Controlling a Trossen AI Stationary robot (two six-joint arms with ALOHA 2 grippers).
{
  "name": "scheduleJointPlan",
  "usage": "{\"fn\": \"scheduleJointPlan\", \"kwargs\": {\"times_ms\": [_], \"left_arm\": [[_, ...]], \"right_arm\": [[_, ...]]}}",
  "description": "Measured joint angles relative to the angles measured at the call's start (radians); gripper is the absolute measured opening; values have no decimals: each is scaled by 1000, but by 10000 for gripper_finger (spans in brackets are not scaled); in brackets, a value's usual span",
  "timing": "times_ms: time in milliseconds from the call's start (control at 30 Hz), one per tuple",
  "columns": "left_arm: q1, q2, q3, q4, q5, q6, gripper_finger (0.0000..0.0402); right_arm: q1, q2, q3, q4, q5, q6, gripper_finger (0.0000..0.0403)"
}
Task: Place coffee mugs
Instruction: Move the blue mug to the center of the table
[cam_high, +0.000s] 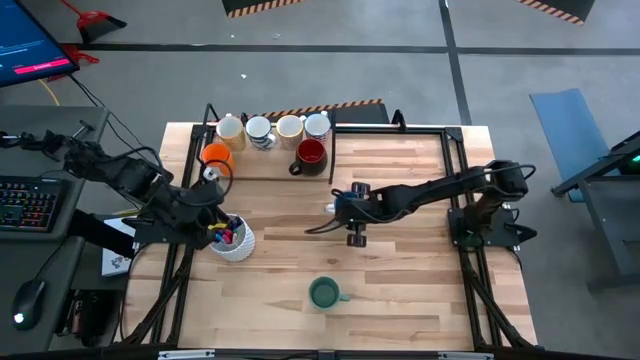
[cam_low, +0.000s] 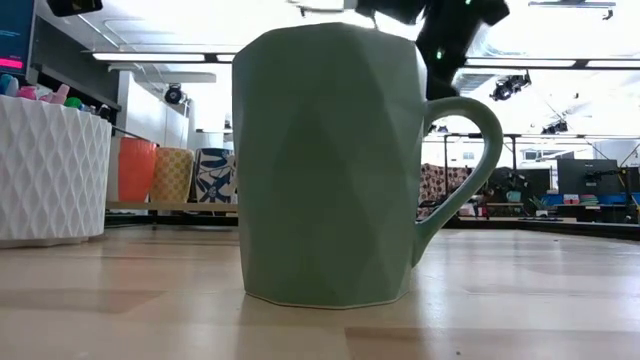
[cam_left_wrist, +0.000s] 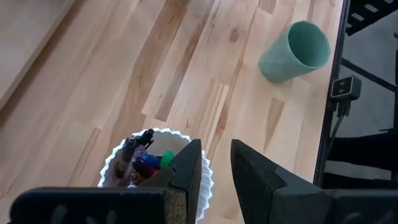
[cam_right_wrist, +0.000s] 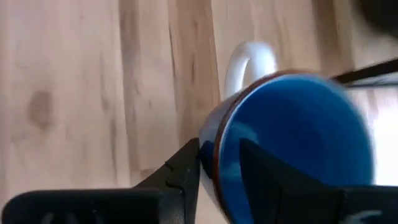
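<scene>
**Blue mug between open fingers at the tabletop's middle, green mug alone at the near edge**

Nearest the front edge of the tabletop stands the green mug, upright, with its handle pointing toward the right edge. It is well apart from everything else and fills the low view.

Farther in, toward the left edge, sits the white pen holder with coloured markers in it. The left end effector hangs just above it. Its fingers are parted by a narrow gap and grip nothing.

Around the middle of the tabletop, the right end effector reaches in from the right side. Its parted fingers straddle the rim of the blue mug, with one finger outside the wall and one inside the blue interior. The mug's white handle sticks out away from the fingers. In the high view the mug is largely hidden under the arm.

Toward the far edge, the dark red mug stands on a raised strip, and the orange mug stands nearer the far left corner. Behind them, along the far edge, four pale mugs form a row: a cream mug, a white patterned mug, a second cream mug and a white mug, each just beside the next.
</scene>
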Motion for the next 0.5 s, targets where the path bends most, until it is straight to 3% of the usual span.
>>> {"fn": "scheduleJointPlan", "kwargs": {"times_ms": [500], "left_arm": [[0, 14, 0, 7, 0, 0, 76]], "right_arm": [[-16, 55, 0, 13, -16, 57, 90]]}}
